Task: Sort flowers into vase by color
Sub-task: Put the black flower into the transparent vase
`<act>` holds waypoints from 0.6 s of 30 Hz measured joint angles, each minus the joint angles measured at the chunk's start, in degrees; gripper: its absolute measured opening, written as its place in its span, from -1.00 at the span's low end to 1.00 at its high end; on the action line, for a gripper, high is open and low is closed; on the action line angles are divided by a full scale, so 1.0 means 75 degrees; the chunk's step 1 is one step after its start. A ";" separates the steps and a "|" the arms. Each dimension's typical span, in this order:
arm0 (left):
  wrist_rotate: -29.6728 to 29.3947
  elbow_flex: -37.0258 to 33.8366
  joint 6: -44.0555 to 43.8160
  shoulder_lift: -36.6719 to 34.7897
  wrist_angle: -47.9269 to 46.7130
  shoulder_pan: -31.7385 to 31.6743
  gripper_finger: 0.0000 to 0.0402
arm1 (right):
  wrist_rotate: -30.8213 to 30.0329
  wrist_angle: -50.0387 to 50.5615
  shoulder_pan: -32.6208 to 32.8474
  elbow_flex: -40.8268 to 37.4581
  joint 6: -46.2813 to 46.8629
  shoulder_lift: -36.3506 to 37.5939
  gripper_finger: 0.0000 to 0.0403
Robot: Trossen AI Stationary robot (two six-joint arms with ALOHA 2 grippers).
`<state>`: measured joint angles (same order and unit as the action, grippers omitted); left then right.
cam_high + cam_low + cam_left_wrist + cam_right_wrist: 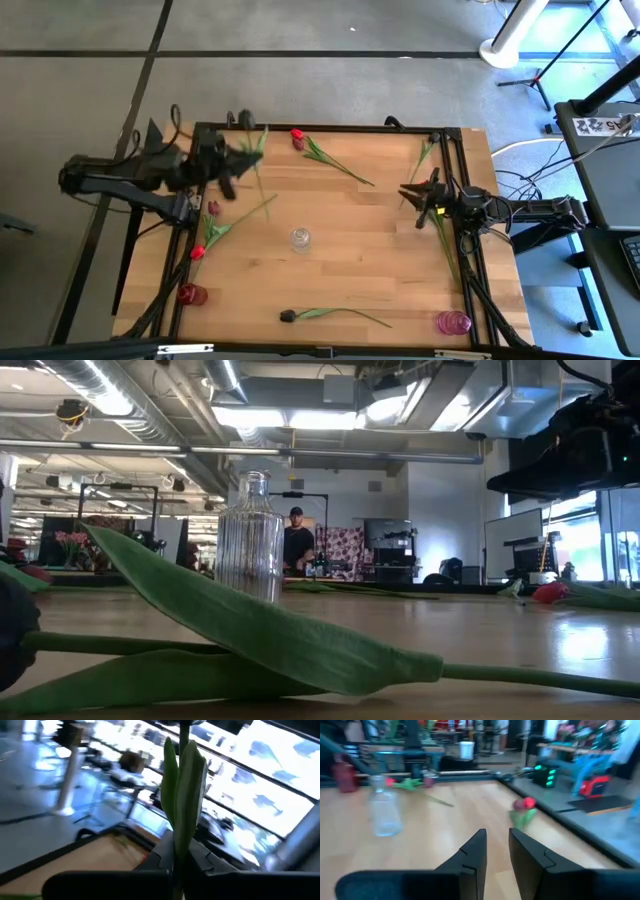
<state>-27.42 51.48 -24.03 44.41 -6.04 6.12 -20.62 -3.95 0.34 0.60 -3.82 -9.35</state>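
Wooden bench [350,250] carries scattered flowers. Left tool [238,158] pinches a green stem [182,820], lifted clear for carrying to a vase; right tool [418,195] waits, slightly spread, empty.

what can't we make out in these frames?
- Held flower: head cut off by the left wrist view's top edge, colour unknown; blurred in the high view.
- Left end effector: motion-blurred in the high view.
- Dark flower: its leaf crosses the lower part of the low view, hiding some of the table behind.

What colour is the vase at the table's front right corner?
Pink vase, best in the high view.
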 joint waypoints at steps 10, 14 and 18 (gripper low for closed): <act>0.0177 -0.0003 0.1613 0.0608 0.1726 0.1582 -0.97 | 0.0111 -0.0041 0.0000 0.0000 -0.0186 -0.0037 -0.59; 0.0212 -0.0003 0.2241 0.1232 0.2205 0.1651 -0.97 | 0.0298 -0.0628 0.0000 0.0000 0.0300 -0.0034 -0.59; 0.0229 -0.0011 0.2678 0.1952 0.2835 0.1598 -0.97 | 0.0846 -0.1623 0.0000 0.0000 0.2206 -0.0034 -0.59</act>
<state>-25.70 51.40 -3.95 59.05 15.22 18.11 -14.27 -16.13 0.34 0.60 12.72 -9.61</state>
